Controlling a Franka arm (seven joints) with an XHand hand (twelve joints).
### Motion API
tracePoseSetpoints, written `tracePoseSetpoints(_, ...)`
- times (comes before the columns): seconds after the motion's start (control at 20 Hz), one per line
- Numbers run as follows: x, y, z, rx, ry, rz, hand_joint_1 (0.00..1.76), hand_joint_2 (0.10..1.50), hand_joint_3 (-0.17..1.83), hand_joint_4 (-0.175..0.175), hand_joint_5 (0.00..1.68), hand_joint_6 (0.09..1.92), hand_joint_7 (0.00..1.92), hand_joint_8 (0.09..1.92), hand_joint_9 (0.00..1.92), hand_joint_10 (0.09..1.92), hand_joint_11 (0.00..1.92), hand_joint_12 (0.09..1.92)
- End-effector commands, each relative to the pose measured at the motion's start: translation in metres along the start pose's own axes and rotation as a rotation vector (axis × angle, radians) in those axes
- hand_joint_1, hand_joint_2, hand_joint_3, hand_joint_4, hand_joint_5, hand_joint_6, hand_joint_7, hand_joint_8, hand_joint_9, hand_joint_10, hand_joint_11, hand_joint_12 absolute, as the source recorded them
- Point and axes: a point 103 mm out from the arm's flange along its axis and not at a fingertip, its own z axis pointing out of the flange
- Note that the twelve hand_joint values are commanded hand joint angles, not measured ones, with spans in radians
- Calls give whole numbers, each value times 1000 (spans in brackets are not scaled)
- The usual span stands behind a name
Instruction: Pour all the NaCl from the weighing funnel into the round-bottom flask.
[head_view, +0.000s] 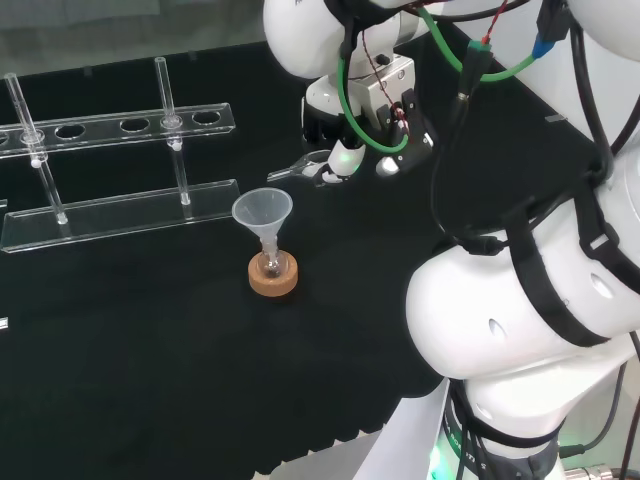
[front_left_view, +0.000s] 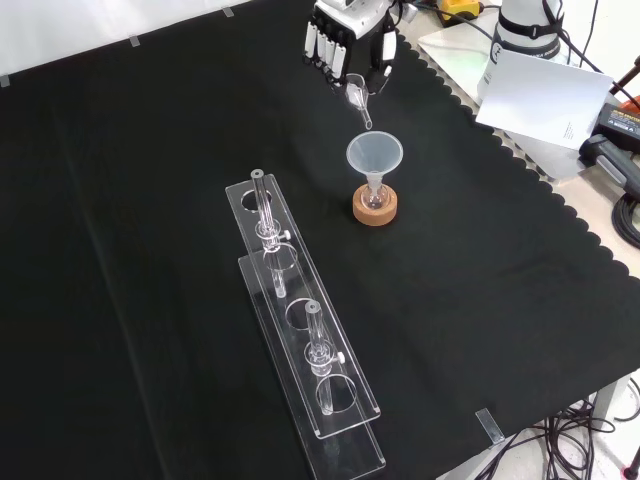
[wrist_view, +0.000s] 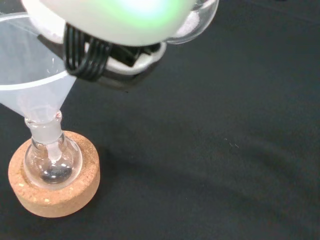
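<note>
A small round-bottom flask sits on a cork ring, with a clear plastic funnel in its neck. The hand is shut on a clear glass weighing funnel. In the front view the weighing funnel's spout points down toward the plastic funnel's rim, a little above it. White powder shows in its bowl in the wrist view.
A clear acrylic rack with two glass tubes stands on the black cloth, left of the flask in the head view. White arm links fill the head view's right. Paper and cables lie beyond the cloth's scalloped edge.
</note>
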Motion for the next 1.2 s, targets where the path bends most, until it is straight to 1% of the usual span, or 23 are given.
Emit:
tracePoseSetpoints(0.05, 3, 6, -2, 1, -36, -15, 1183, 563, 703, 71, 1493, 264, 1583, 250, 1454, 299, 1159, 834)
tracePoseSetpoints(0.4, 0, 3, -5, 26, -89, -24, 1183, 562, 705, 75, 1492, 266, 1584, 249, 1456, 299, 1162, 835)
tracePoseSetpoints(0.75, 8, 9, -4, 54, -135, -55, 1183, 555, 716, 79, 1494, 269, 1590, 247, 1460, 300, 1172, 833)
tracePoseSetpoints(1.15, 12, 16, -4, 68, -185, -76, 1184, 547, 730, 81, 1495, 274, 1594, 242, 1462, 299, 1180, 826)
tracePoseSetpoints(1.2, 12, 18, -5, 69, -199, -83, 1184, 547, 730, 81, 1495, 274, 1595, 242, 1462, 299, 1181, 826)
